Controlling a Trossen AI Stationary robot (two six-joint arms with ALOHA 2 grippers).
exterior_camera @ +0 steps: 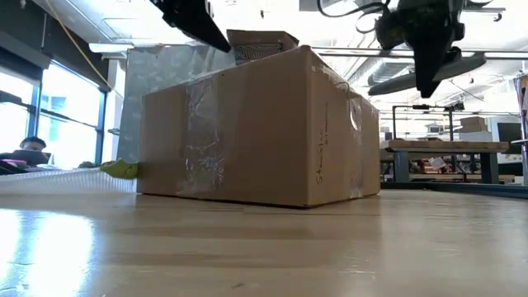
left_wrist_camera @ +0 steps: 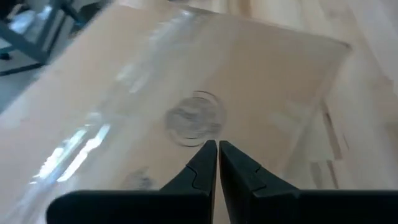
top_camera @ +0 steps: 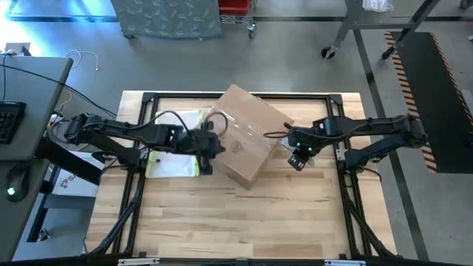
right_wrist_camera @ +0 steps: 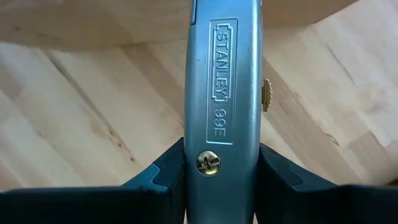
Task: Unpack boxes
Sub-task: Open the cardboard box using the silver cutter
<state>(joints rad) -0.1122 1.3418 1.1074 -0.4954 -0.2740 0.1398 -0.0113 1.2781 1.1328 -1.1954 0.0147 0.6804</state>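
An industrial workshop: workbenches (exterior_camera: 445,148), exposed ceiling ducts (exterior_camera: 346,33), concrete floor (top_camera: 295,59).

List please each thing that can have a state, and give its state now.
cardboard box: flaps closed, taped, standing on the table
utility knife: gripped, off the table; blade not visible
right gripper: shut on the utility knife, beside the box
left gripper: shut, empty, above the box top

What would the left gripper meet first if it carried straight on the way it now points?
Most likely the cardboard box. The left gripper, fingers shut, points down at the box's taped top panel, near a round mark beside the clear tape. Nothing shows between fingertips and panel, though the gap is hard to judge.
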